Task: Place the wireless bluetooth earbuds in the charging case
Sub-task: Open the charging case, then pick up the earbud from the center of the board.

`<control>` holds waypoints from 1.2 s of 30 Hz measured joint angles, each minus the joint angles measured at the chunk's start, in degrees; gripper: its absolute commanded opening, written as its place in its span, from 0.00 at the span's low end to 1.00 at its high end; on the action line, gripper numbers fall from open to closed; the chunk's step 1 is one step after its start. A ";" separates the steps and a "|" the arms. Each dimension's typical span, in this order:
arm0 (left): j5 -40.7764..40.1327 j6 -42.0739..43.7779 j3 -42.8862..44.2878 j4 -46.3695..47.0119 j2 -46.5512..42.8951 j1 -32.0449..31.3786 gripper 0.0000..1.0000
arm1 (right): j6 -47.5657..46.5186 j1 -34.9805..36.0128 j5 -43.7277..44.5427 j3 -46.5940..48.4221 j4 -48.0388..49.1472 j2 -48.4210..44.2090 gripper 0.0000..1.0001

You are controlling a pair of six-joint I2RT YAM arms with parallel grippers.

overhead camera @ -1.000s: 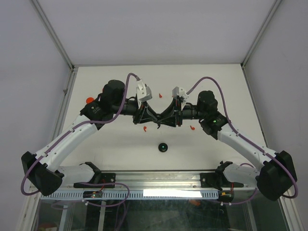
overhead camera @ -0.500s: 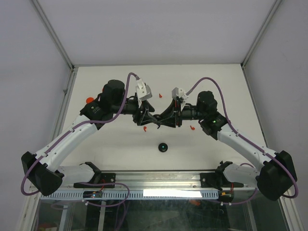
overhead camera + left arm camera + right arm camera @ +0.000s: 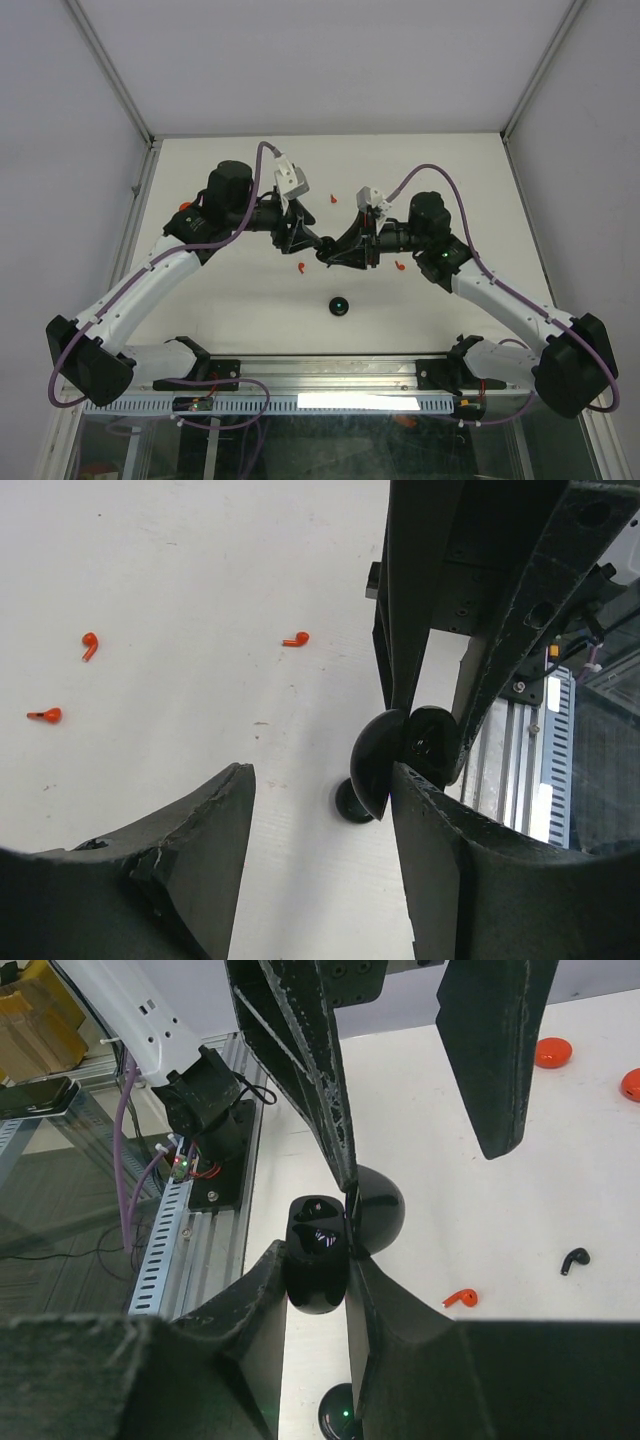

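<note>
1. Charging case and earbuds share a white desk (image 3: 420,310), the largest item in view. Both arms reach across it from the near edge.
2. Left arm (image 3: 150,282) and right arm (image 3: 500,295) bend inward, and their wrists meet above the middle of the desk.
3. Right claw (image 3: 318,1260): clamped on the base of the black charging case (image 3: 318,1245). The case is held clear of the desk surface, between the two wrists.
4. Left claw (image 3: 320,780): spread apart and gripping nothing. One finger (image 3: 300,1070) lies against the case where the lid joins the base. The other finger hangs apart from the case.
5. Case lid (image 3: 382,1210): swung open, showing as a glossy black dome beside the base. Whether the wells in the base hold anything cannot be told.
6. Black disc (image 3: 340,305): carries a green light and lies flat on the desk, nearer the arm bases than the held case.
7. Red discs (image 3: 553,1052): two lie on the desk near each other at the far right of the right wrist view.
8. Red earbuds (image 3: 300,267): three lie loose on the desk around the claws in the top view. One is beyond the claws, one to their left and one to their right. None touches the case.
9. Black earbud (image 3: 574,1257): lies loose on the desk near one red earbud, well apart from the case.
</note>
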 measured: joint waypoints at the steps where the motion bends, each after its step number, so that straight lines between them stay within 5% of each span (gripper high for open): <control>1: -0.02 -0.17 0.00 0.00 0.11 0.00 0.58 | 0.00 0.00 -0.02 -0.09 0.00 -0.09 0.00; 13: -1.64 -2.51 -0.59 1.95 -0.15 0.02 0.76 | -0.52 0.00 2.95 -3.96 1.44 -2.03 0.00; 36: -25.59 -21.24 -14.19 9.70 0.04 0.74 0.70 | -0.66 0.04 22.51 -17.14 11.08 -5.40 0.00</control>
